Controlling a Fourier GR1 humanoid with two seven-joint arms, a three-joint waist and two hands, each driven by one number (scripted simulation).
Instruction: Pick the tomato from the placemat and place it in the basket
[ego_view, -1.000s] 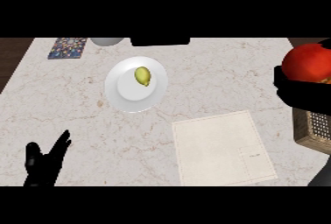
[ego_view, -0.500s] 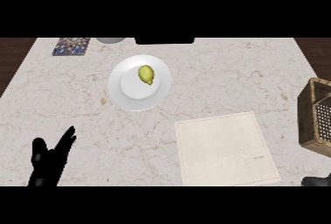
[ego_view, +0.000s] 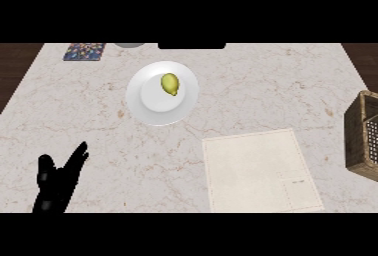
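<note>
A cream placemat (ego_view: 260, 170) lies at the front right of the counter with nothing on it. The woven brown basket (ego_view: 363, 136) stands at the right edge, cut off by the view; its inside is barely visible. No tomato shows anywhere. My left hand (ego_view: 57, 181) rests open at the lower left, fingers up. My right hand is out of view.
A white plate (ego_view: 150, 102) holding a yellow-green fruit (ego_view: 170, 84) sits at the back centre. A colourful coaster (ego_view: 83, 51) and a grey round object (ego_view: 129, 45) lie along the far edge. Dark floor shows beyond both counter sides.
The right hand, which held the red tomato up at the right edge above the basket, has left the view along with the tomato. With them gone, more basket shows.
</note>
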